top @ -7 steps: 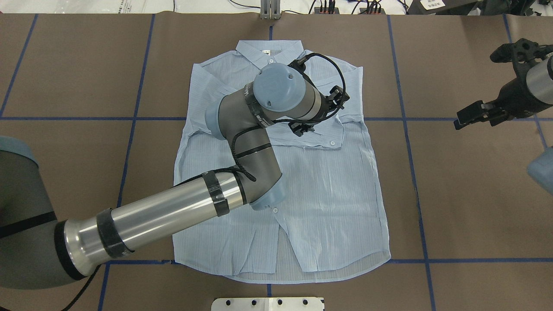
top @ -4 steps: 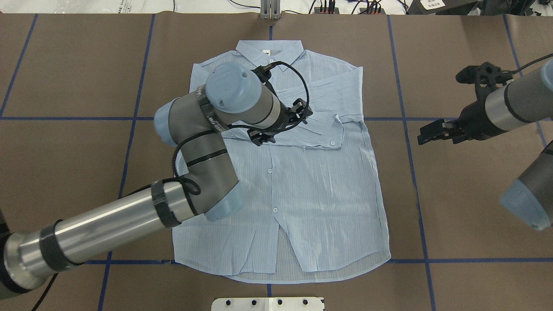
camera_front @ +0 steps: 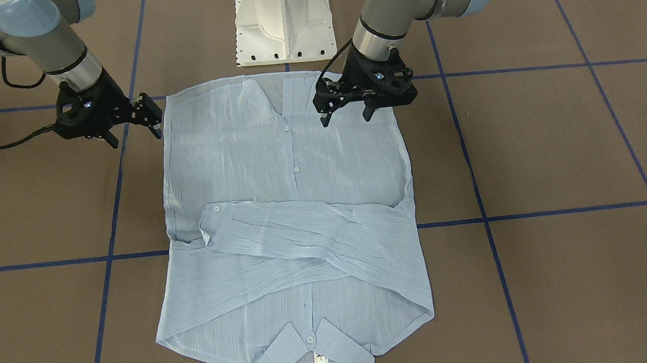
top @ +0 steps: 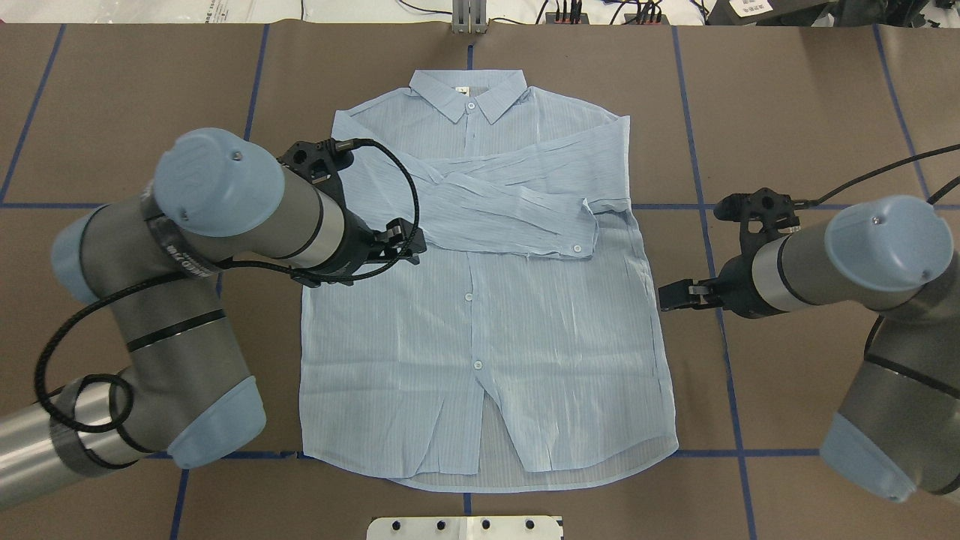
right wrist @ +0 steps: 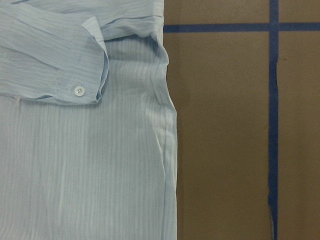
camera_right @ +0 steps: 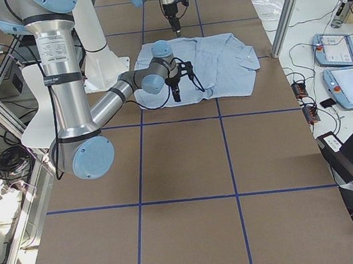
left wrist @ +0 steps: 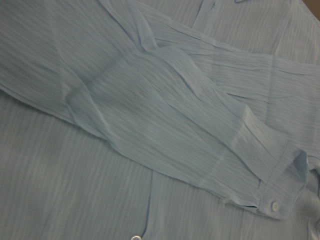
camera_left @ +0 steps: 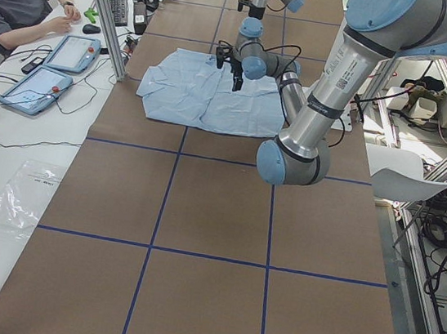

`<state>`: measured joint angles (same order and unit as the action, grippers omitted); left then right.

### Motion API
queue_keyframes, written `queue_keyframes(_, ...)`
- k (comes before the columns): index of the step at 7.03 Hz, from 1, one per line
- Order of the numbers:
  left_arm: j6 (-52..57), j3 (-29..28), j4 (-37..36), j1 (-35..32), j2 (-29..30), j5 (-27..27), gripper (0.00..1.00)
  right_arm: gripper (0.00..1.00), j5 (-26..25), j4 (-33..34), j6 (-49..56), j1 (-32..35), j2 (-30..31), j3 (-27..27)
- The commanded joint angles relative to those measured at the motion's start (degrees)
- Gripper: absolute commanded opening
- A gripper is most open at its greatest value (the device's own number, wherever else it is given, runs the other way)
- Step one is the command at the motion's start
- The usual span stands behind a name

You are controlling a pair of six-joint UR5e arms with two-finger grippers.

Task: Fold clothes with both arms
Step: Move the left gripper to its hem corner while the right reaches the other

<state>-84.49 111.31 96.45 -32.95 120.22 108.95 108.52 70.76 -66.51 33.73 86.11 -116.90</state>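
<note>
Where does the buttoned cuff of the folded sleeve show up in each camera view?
Front-facing: cuff left of centre, lying on the shirt.
Overhead: right of centre.
Exterior left: too small to pick out.
Exterior right: too small to pick out.
Left wrist: lower right.
Right wrist: upper left.
Shared landmark: the blue tape line near the cuff, also in the front-facing and right wrist views.

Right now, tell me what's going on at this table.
Two robot arms are folding a light blue shirt that lies flat, front up, on the table. Both sleeves are crossed over the chest. The left tool hovers open above the shirt, and the right tool hangs open just beside the shirt's edge. Neither holds any cloth.
</note>
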Motion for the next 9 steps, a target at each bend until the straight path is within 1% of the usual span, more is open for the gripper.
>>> queue_keyframes(1, 1.0, 4.26, -1.7, -0.36, -3.41, -0.05, 0.96, 1.0, -7.77, -0.01, -6.76, -9.08, 0.89, -1.57)
queue_keyframes(4, 0.64, 5.32, -1.88, -0.27, -3.23, -0.32, 0.96, 0.98, -7.89, 0.43, -7.22, -14.29, 3.44, -0.7)
queue_keyframes(5, 0.64, 5.32, -1.88, -0.27, -3.15, -0.4, 0.96, 0.94, -7.71, 0.6, -7.23, -15.52, 3.45, -0.09)
queue_keyframes(6, 0.64, 5.32, -1.88, -0.62, -3.23, -0.4, 0.96, 0.89, -6.93, 0.69, -7.23, -15.88, 3.53, 0.01)
queue_keyframes(7, 0.64, 5.32, -1.88, -0.97, -3.23, -0.4, 0.94, 0.85, -5.53, 0.78, -7.31, -16.23, 3.54, 0.44)
queue_keyframes(8, 0.64, 5.32, -1.88, -1.24, -3.23, -0.4, 0.93, 0.78, -4.55, 0.78, -7.31, -16.24, 3.54, 0.53)
queue_keyframes(9, 0.73, 5.23, -1.88, -1.41, -3.23, -0.4, 0.93, 0.64, -4.46, 0.78, -7.23, -16.32, 3.54, 0.79)
